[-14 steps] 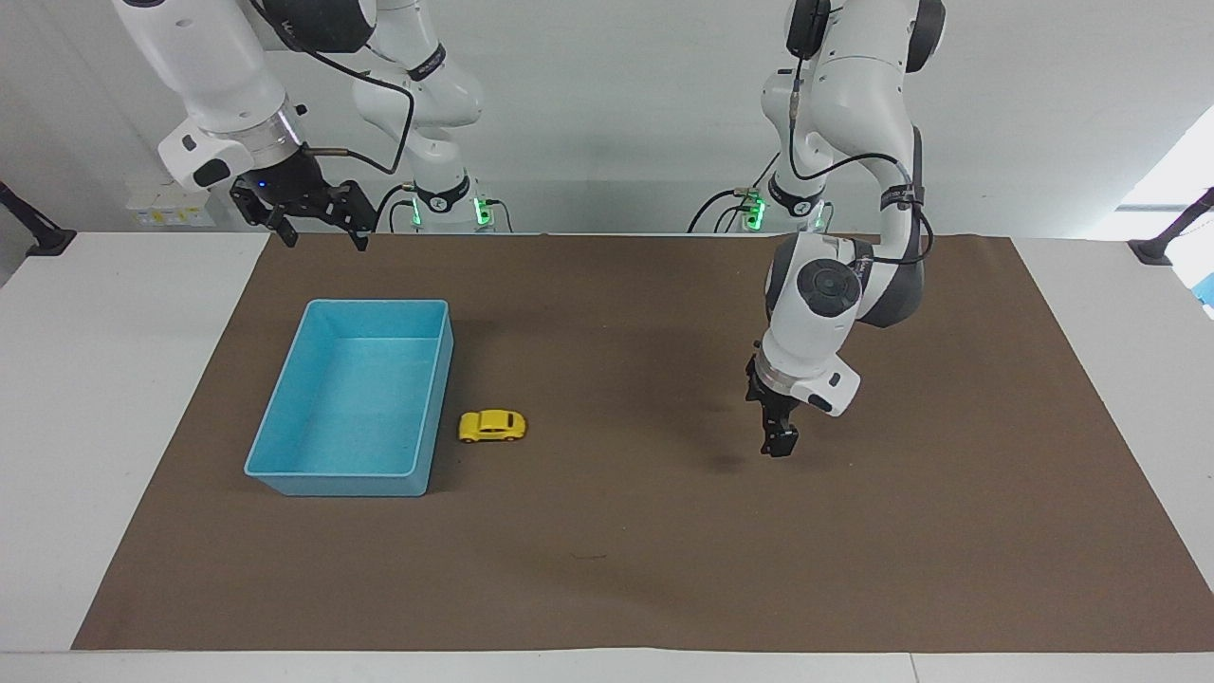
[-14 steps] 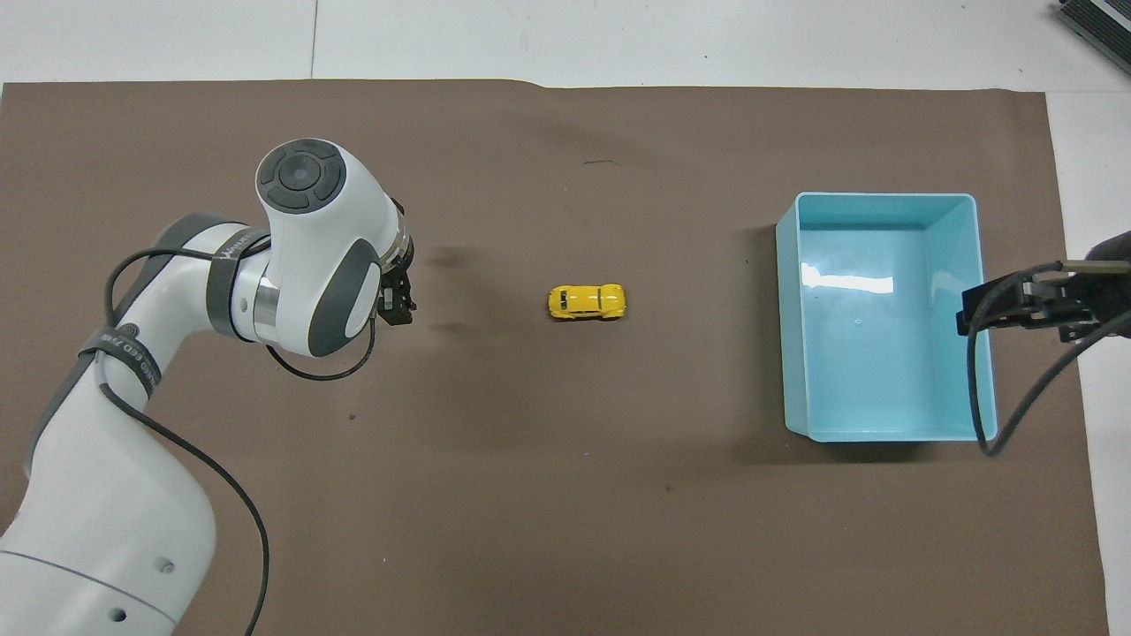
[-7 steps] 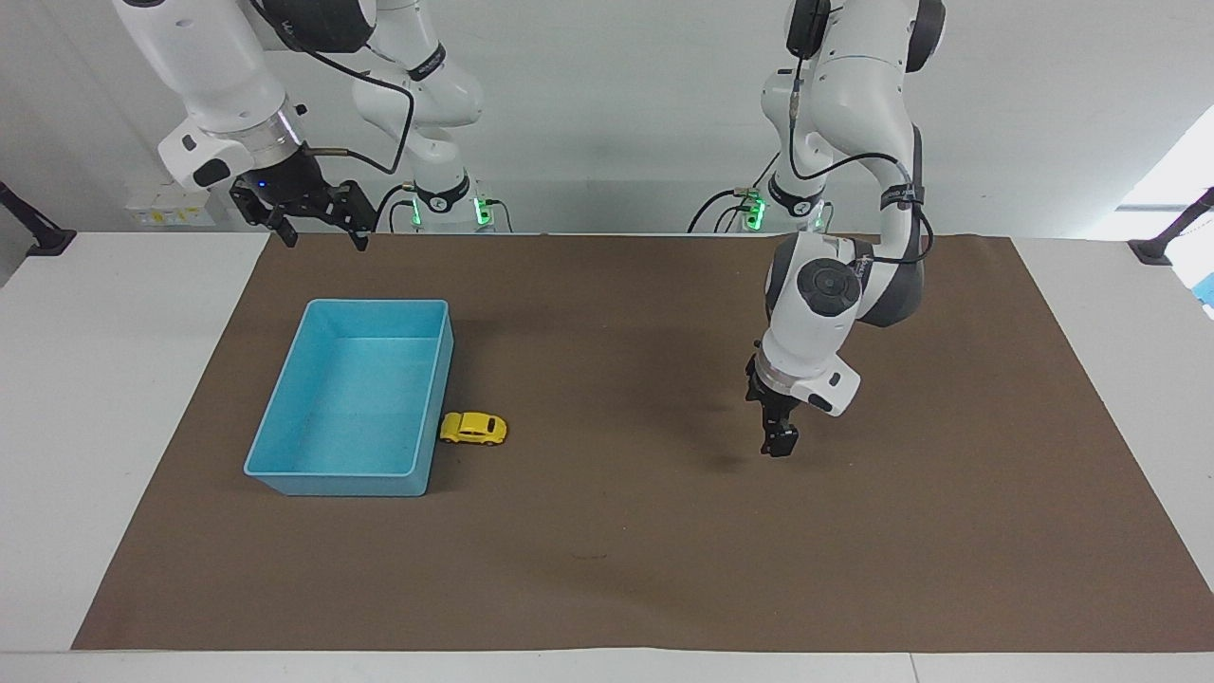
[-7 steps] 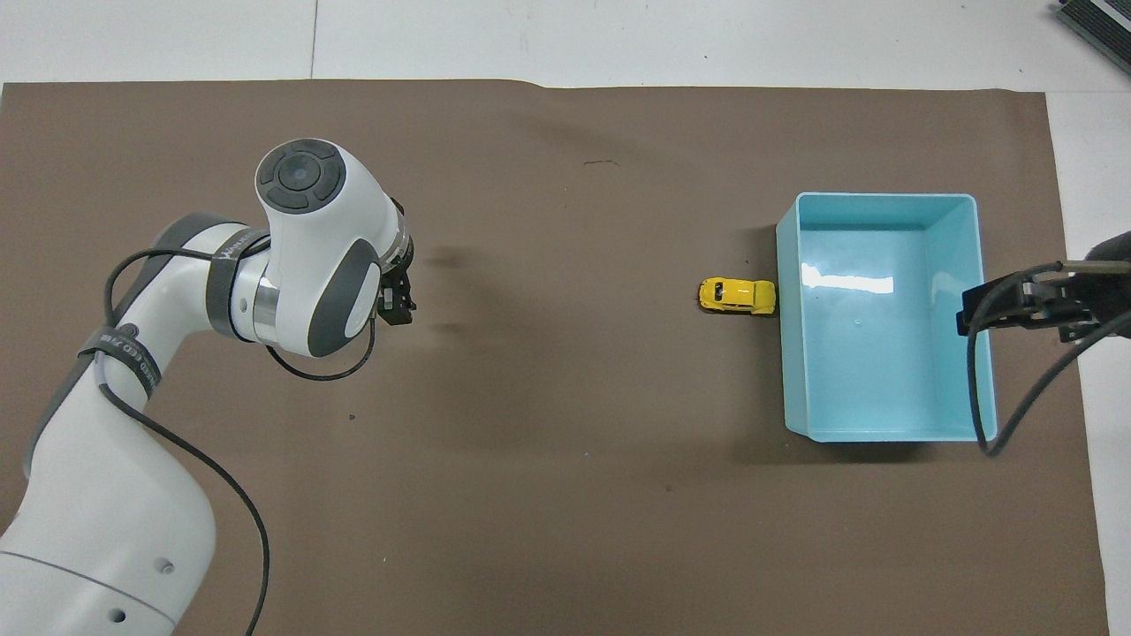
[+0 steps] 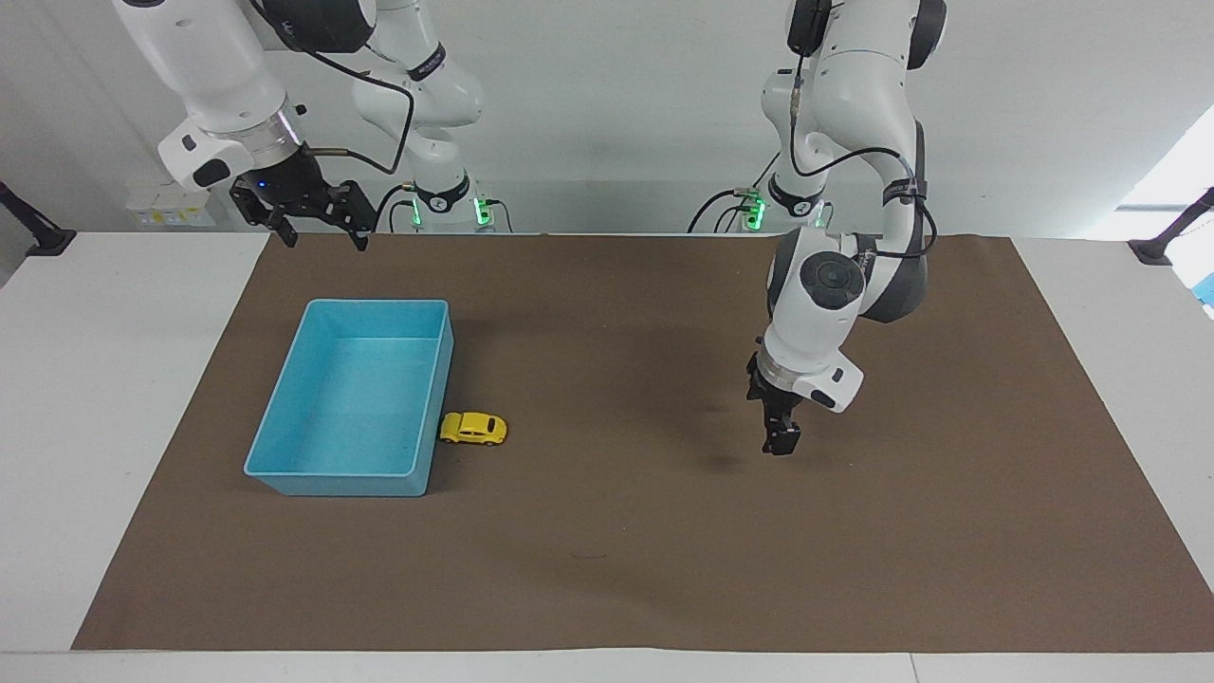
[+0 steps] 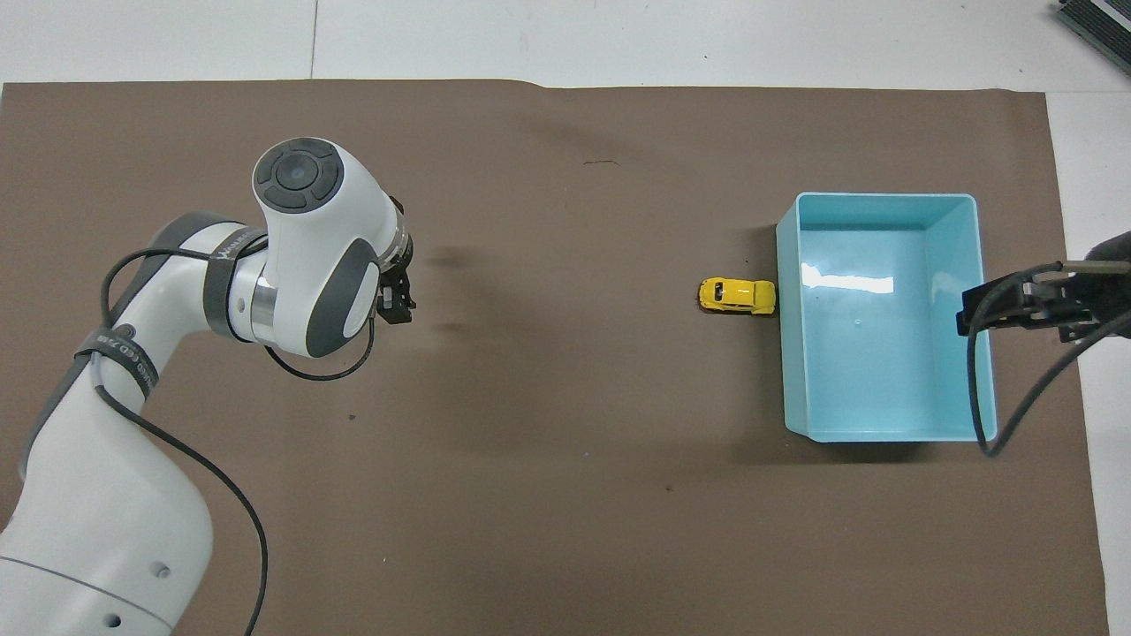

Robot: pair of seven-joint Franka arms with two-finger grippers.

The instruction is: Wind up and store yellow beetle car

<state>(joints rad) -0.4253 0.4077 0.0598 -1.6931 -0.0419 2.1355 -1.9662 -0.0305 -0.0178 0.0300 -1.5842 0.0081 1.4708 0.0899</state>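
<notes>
The yellow beetle car (image 5: 472,429) (image 6: 738,296) stands on the brown mat with one end against the side wall of the blue bin (image 5: 285,471) (image 6: 783,353), outside it. My left gripper (image 5: 780,444) (image 6: 399,309) hangs open and empty just above the mat's middle, well away from the car toward the left arm's end. My right gripper (image 5: 322,235) (image 6: 972,311) waits high in the air by the bin at the right arm's end. Its fingers are spread wide and hold nothing. The bin is empty.
The brown mat (image 5: 616,569) covers most of the white table. A black cable (image 6: 1016,406) from the right arm hangs over the bin's outer wall in the overhead view. Black clamps (image 5: 38,237) sit at the table's corners.
The car has rolled across the mat to the bin and stopped against its wall; it has stayed there for the last half second. The left arm shifted slightly upward. The right arm is still.
</notes>
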